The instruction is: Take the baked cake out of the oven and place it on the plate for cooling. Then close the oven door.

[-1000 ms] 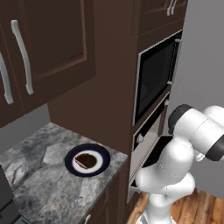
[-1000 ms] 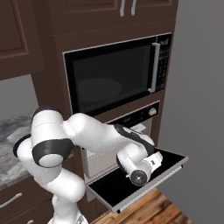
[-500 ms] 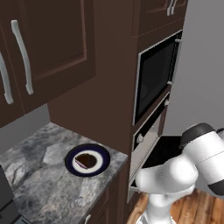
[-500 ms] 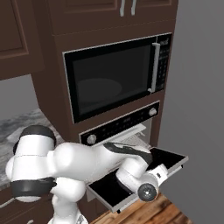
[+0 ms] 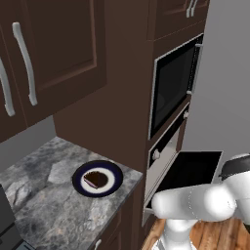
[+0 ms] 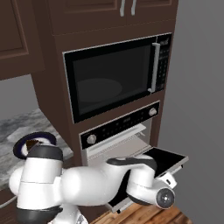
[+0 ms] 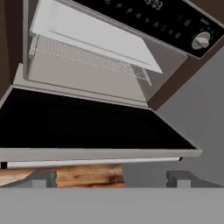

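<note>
**While the Oven Door Lies Open: Cake on Plate, Gripper Released**

While the oven door lies dropped flat, we see its dark glass panel facing up and its long silver bar handle running along the near edge, just beyond our gripper. We read the gripper as released: its two grey fingertips stand wide apart with nothing between them, low in front of the door edge, above the wooden floor.

We find the oven cavity exposed, with a wire rack inside and a round knob on the control strip above.

We locate the baked cake on the plate, resting on its centre. The plate sits on the grey marbled surface, to the left of the oven column and well apart from the gripper.

We note the black-glass microwave mounted directly above the oven, with its door shut.
</note>
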Controlling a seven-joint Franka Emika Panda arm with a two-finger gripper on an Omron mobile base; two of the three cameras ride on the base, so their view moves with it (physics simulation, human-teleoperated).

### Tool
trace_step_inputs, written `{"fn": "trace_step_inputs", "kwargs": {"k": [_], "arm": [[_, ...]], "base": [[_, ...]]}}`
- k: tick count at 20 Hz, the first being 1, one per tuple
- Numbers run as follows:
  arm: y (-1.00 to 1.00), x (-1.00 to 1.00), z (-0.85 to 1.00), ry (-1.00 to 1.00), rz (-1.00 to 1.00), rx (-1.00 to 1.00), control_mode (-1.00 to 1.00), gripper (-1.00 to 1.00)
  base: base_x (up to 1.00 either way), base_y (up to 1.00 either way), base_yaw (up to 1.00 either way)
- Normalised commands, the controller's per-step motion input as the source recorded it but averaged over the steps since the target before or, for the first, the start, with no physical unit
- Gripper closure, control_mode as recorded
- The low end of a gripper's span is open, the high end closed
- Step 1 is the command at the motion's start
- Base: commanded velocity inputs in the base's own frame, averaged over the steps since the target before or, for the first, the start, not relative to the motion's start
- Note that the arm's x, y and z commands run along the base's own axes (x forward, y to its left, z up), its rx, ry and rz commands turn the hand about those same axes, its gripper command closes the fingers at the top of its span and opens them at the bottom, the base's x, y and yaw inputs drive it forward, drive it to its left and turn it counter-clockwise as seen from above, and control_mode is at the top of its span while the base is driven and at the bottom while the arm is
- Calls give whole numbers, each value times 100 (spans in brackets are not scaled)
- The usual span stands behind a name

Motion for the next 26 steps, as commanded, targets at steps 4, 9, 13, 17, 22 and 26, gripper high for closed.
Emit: {"fn": "trace_step_inputs", "kwargs": {"k": [4, 9, 13, 17, 22, 26], "arm": [[0, 4, -39, 15, 12, 4, -100, -100], [0, 9, -49, 15, 12, 3, -100, -100], [0, 14, -46, 12, 8, 4, -100, -100], [0, 16, -49, 7, 2, 5, -100, -100], [-2, 8, -48, 3, 0, 7, -100, -100], [0, 9, -51, 2, 0, 6, -100, -100]], "base": [[0, 0, 0], [0, 0, 0], [0, 0, 0], [0, 0, 0], [0, 0, 0], [0, 0, 0]]}}
